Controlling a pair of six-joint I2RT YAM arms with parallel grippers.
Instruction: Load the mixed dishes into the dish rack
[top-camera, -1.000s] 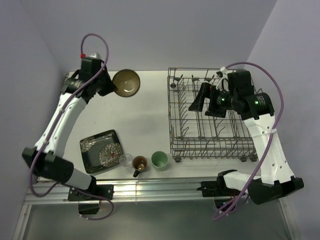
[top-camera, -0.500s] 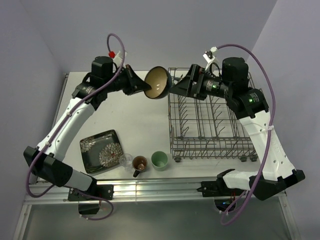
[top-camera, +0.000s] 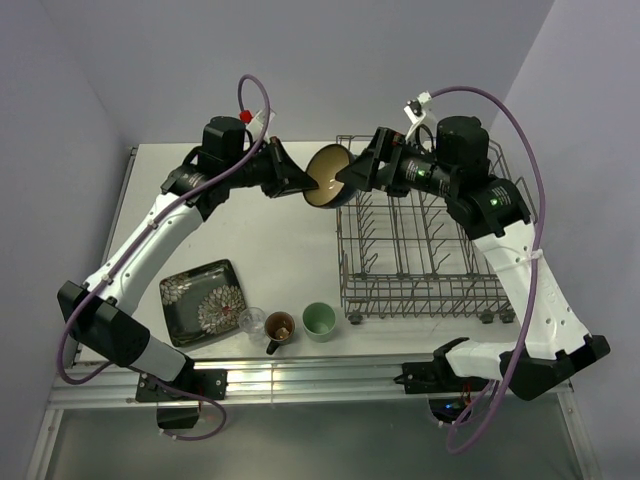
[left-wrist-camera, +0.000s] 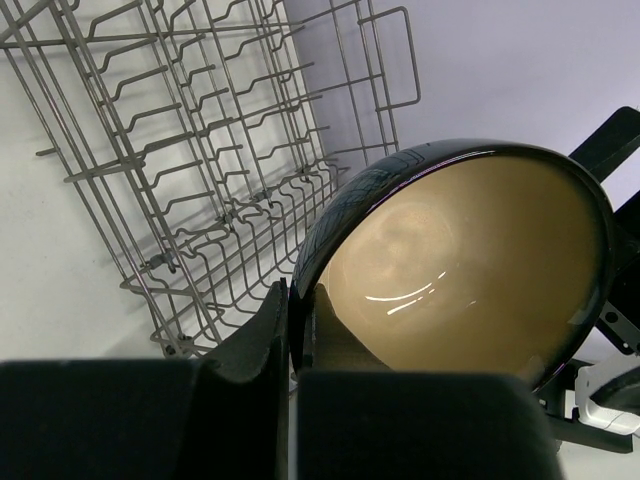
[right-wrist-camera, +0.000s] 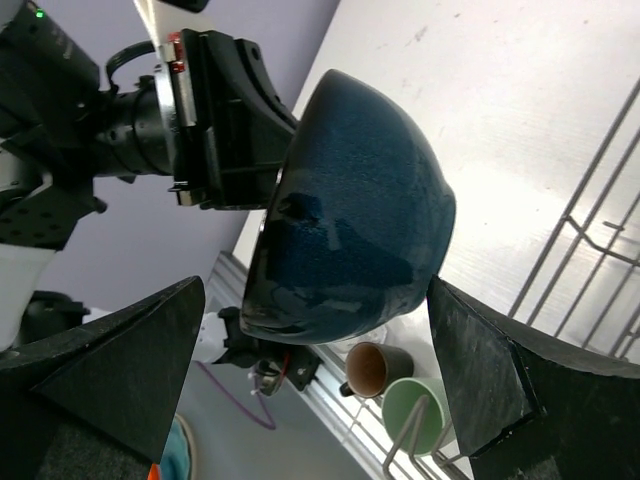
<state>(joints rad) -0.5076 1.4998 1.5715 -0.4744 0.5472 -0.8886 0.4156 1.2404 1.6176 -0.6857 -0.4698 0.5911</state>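
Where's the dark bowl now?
In the top view, the dark bowl is held aloft by the left end effector at the far left corner of the dish rack, flanked by the open right end effector.

We are seeing bright, even overhead light casting soft shadows on the table (top-camera: 280, 240), thin glare curving inside the bowl (left-wrist-camera: 450, 250), and wrist-view foregrounds blurring

The bowl (right-wrist-camera: 350, 220) is glossy glazed ceramic, speckled dark outside, smooth tan inside. The dish rack (top-camera: 341, 255) is grey metal wire. The tabletop (top-camera: 270, 235) looks matt white, faintly scuffed.
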